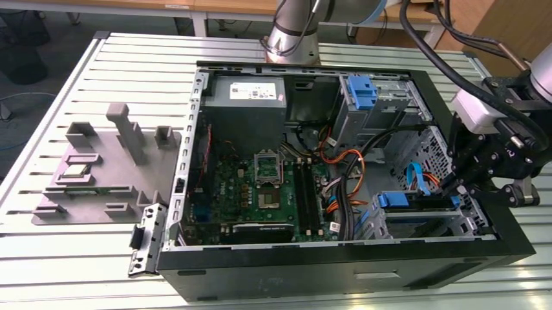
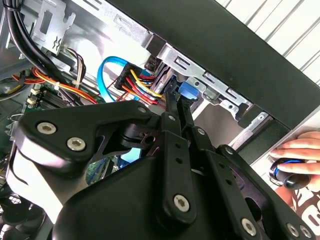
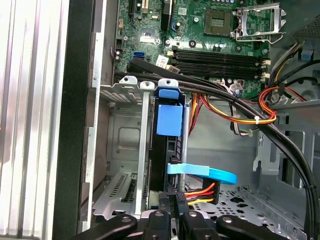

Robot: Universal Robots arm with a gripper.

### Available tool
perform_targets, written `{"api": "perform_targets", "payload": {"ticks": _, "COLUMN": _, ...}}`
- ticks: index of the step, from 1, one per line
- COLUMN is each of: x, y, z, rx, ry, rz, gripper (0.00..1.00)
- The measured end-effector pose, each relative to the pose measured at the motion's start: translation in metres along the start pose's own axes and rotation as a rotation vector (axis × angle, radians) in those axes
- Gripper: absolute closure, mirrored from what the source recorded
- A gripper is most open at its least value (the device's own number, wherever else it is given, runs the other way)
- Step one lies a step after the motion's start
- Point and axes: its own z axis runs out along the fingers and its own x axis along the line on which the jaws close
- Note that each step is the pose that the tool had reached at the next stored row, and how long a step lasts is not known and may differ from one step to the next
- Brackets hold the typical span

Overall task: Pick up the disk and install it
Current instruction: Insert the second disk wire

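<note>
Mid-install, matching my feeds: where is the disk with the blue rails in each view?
Exterior view: the disk sits in the lower drive bay, toward the exterior view's right.
First wrist view: the disk stands edge-on in the bay, blue rail toward the camera.
Second wrist view: a blue sliver of the disk under the case rim.
Shared landmark: the light-blue data cable beside it.

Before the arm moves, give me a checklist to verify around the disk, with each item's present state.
1. Disk in the drive bay: ok, it stands on edge in the bay, blue rail showing.
2. Disk fully seated: cannot tell.
3. End effector in line with the disk: ok, it is right at the disk's edge.
4. Blue cable clear of the end effector: not ok, it crosses close beside it.
5. People clear: not ok, a person's hand rests by the case outer wall.
</note>
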Motion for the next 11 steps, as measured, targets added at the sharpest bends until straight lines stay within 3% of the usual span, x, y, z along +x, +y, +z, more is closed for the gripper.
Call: {"api": "perform_targets", "payload": {"ticks": 11, "x": 0.0, "y": 0.0, "z": 0.0005, "rx": 0.0, "ry": 0.0, "rz": 0.0, "gripper": 0.84}}
